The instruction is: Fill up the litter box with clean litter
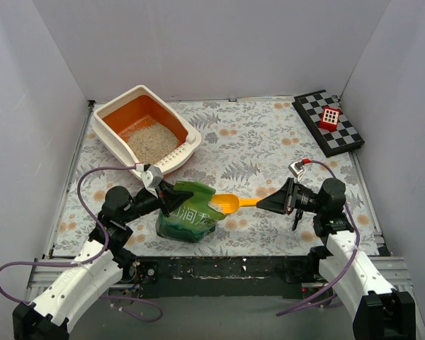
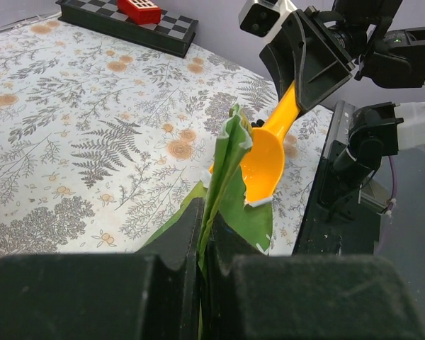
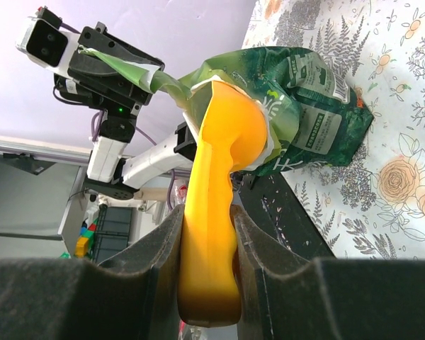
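The litter box, cream rim and orange basin, stands at the back left with pale litter over part of its floor. A glossy green bag lies at the front centre. My left gripper is shut on the bag's top edge and holds its mouth up. My right gripper is shut on the handle of a yellow-orange scoop. The scoop's bowl sits at the bag's open mouth. No litter shows in the bowl.
A black-and-white checkerboard with a red block on it lies at the back right. White walls close in the left, back and right sides. The flowered cloth covers the table.
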You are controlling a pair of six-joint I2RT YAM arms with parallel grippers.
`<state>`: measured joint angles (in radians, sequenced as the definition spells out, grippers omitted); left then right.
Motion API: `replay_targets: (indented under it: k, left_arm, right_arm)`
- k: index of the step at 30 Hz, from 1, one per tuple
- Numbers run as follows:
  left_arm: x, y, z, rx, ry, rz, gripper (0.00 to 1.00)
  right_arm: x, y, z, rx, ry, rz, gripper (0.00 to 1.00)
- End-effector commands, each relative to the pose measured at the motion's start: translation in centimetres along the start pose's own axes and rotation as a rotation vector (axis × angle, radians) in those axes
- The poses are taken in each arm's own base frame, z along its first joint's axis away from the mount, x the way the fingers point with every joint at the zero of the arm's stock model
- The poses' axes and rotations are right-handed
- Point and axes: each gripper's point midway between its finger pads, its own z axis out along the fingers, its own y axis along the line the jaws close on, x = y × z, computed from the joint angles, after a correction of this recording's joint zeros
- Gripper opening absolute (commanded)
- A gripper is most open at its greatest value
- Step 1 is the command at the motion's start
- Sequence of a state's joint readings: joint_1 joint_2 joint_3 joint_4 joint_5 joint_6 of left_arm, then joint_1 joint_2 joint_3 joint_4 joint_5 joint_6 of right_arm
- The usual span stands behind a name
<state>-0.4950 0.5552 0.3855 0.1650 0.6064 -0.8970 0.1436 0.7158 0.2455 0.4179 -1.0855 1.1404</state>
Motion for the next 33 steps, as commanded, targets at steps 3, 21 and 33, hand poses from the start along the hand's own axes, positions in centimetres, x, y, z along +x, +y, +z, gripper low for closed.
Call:
replay_targets:
  k: [3,21,33]
  left_arm:
    - [0.7,0.5,-0.4,-0.036,-0.002,-0.004,0.00]
    - [-1.3,0.7,-1.3,-0.093,-0.097,0.027,0.00]
    - [-2.1,0.2,-1.6,-0.080,-0.125,0.052,0.00]
  right_arm:
    - [0.1,0.0,-0.4,0.000,-0.015,0.005,0.01]
    - [-1.0,0.8,-1.1,0.027,-0.163,0.054,0.01]
    - [-0.8,2.1,-1.8,0.050,-0.211,0.063,0.01]
